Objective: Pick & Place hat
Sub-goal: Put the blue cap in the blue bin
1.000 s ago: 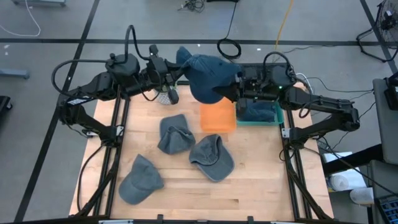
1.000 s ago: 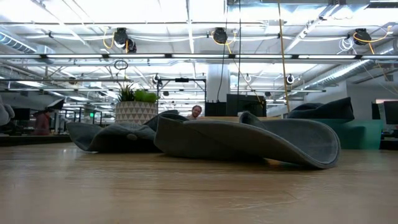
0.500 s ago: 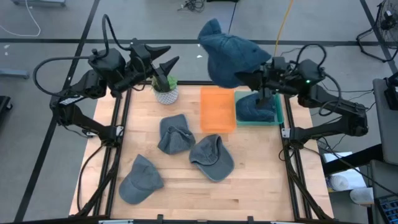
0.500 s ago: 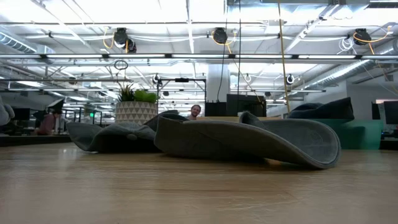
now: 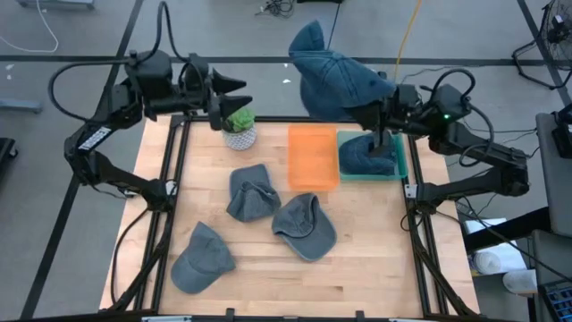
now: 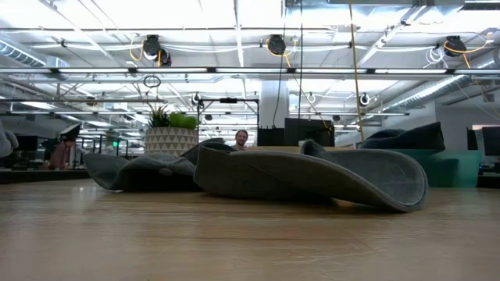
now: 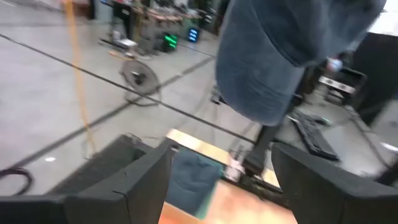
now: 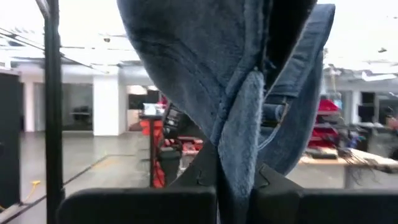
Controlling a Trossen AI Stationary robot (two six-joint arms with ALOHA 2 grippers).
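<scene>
A blue hat (image 5: 338, 73) is up in the air over the table's far edge, with my right gripper (image 5: 366, 113) shut on it. It fills the right wrist view as folded blue cloth (image 8: 211, 74). My left gripper (image 5: 234, 91) stands open over the far left corner, apart from the hat, which the left wrist view shows ahead of it (image 7: 280, 56). Three grey-blue hats (image 5: 252, 191), (image 5: 304, 225), (image 5: 202, 259) lie on the wooden table. My right gripper pinches a fold of the hat's cloth (image 8: 239, 155) between its two fingers, several layers with a seamed edge. The fingers come roughly level from the table's right side. The hat is lifted clear of everything and reaches past the fingertips toward the far left.
An orange tray (image 5: 313, 157) and a teal bin (image 5: 399, 159) holding another blue hat (image 5: 365, 157) stand at the far right. A potted plant (image 5: 239, 131) stands just below my left gripper. People are in the room beyond the table in the low view.
My left gripper has opened, let go of the hat and drawn back toward the table's left edge. My right gripper has carried the hat up and toward the far right, clear of the orange tray.
</scene>
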